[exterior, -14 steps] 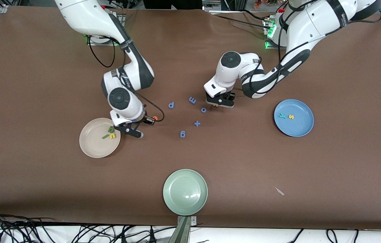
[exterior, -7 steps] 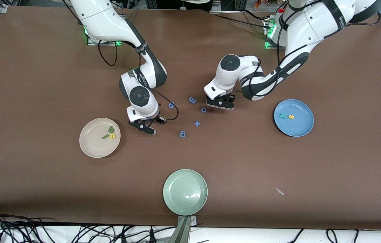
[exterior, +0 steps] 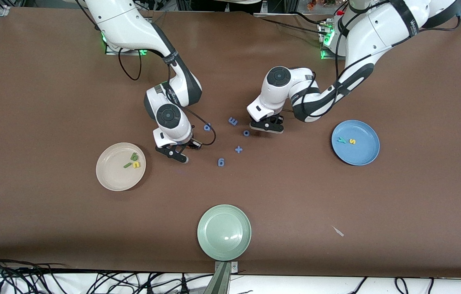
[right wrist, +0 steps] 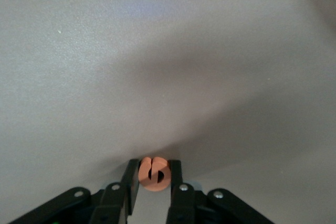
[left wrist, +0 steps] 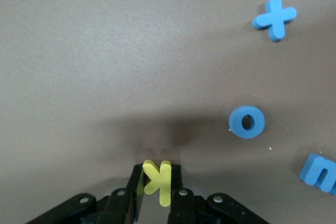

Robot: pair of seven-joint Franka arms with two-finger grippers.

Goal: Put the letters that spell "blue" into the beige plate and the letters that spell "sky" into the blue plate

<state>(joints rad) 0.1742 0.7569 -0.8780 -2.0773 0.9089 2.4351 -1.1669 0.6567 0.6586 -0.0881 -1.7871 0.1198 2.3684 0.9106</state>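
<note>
Nearest, the right pincer [right wrist: 152, 184] clenches the orange e [right wrist: 153, 173] low over bare tabletop [exterior: 51, 224] beside the beige plate [exterior: 110, 181]. Farther off, the left pincer [left wrist: 156, 192] pinches the yellow k [left wrist: 159, 181] near the blue o [left wrist: 247, 122]. Either thin foam letter could slip or twist out mid-carry.

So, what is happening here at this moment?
Each arm is picking a foam letter off the table. The left pincer is shut on the yellow k, near the blue o. The right pincer grips the orange e, beside the beige plate. The blue plate holds two letters.
</note>
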